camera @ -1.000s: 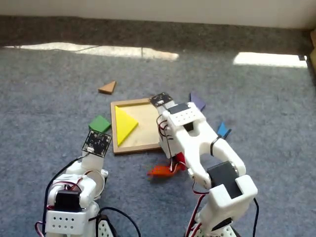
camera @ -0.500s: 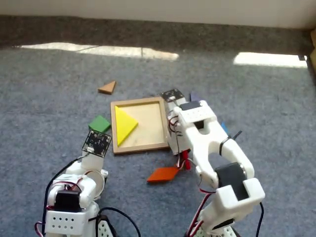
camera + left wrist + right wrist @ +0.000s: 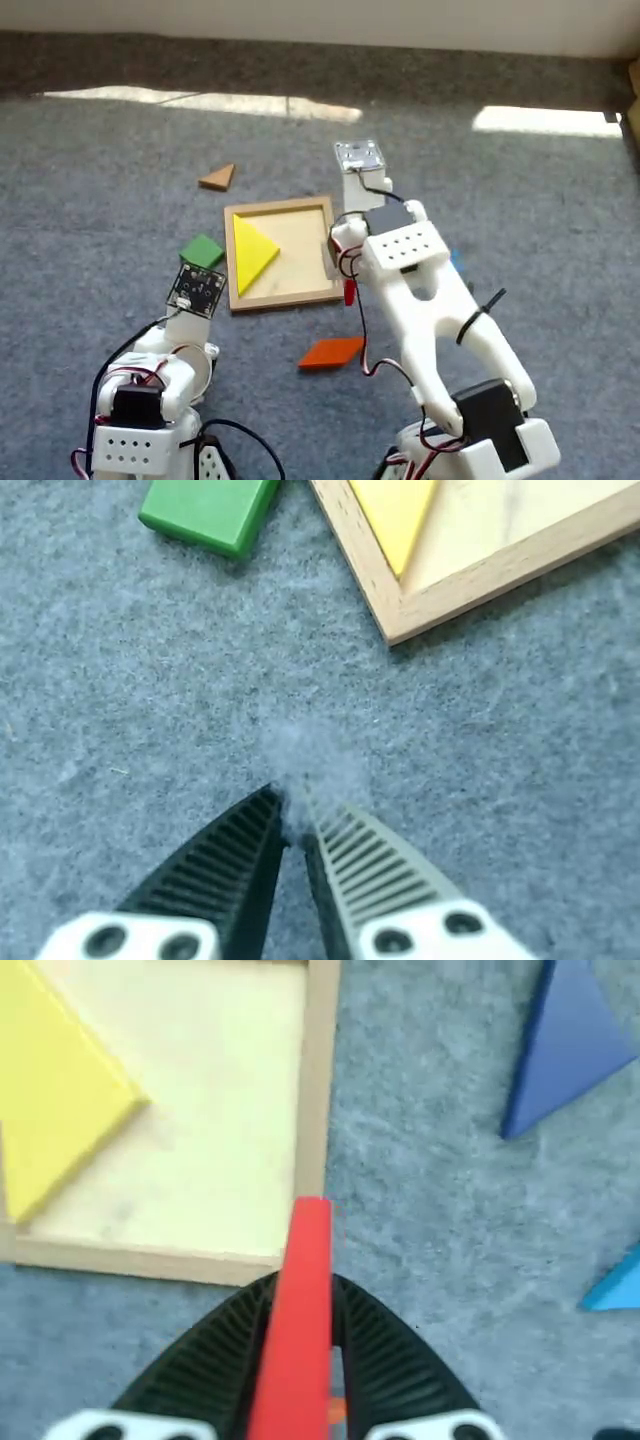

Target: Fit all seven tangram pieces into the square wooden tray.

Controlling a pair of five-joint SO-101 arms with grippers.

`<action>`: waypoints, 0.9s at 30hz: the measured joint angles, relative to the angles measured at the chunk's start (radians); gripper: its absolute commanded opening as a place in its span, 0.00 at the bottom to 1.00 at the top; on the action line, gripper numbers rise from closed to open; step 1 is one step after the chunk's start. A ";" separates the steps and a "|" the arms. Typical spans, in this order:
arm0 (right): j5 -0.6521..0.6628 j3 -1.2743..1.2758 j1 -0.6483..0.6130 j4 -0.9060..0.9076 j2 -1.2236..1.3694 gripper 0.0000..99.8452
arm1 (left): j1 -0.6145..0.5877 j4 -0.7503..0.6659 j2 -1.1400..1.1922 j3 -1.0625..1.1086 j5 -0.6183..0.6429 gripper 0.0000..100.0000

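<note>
Right tool (image 3: 305, 1285), clamped on the red piece (image 3: 308, 1245), has risen from beside the orange piece (image 3: 331, 352) to the right rim of the tray (image 3: 318, 1080), ready for insertion. Left tool (image 3: 292, 815) hangs closed, empty, nearby.

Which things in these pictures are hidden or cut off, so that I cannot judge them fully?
Red piece: right wrist view, the right tool covers its lower part, so its shape is unclear.
Light blue piece: right wrist view, cut off by the picture's edge; high view, the right arm hides nearly all of it.
Green piece: left wrist view, cut off by the picture's edge.
</note>
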 measured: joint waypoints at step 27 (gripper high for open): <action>-0.601 -0.298 -0.235 -0.126 0.399 0.26 | 0.000 0.000 0.000 0.000 0.000 0.00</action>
